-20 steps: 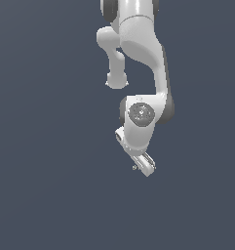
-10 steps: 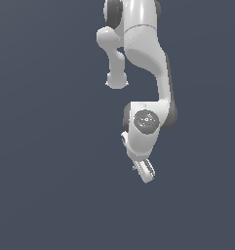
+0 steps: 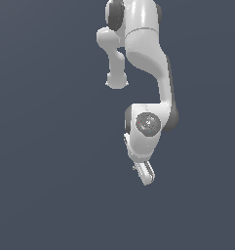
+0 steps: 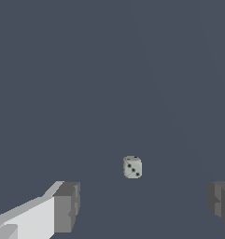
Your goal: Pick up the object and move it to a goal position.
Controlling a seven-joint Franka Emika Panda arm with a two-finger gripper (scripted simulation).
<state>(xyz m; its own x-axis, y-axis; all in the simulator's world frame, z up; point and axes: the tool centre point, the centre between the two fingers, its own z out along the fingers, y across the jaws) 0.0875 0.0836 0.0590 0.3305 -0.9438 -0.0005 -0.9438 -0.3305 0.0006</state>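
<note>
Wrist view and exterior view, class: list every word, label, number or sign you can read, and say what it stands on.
No words, labels or numbers anywhere.
Small pale grey cube: dark dots like die pips, three in a diagonal line on the facing side.
White robot arm: no readable marking.

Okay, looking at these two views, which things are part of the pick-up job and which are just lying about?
Part of the job:
- small pale grey die-like cube with dark dots
- robot's hand, fingers spread wide, cube lying apart between them

Lying about:
- nothing else visible on the plain dark grey surface
</note>
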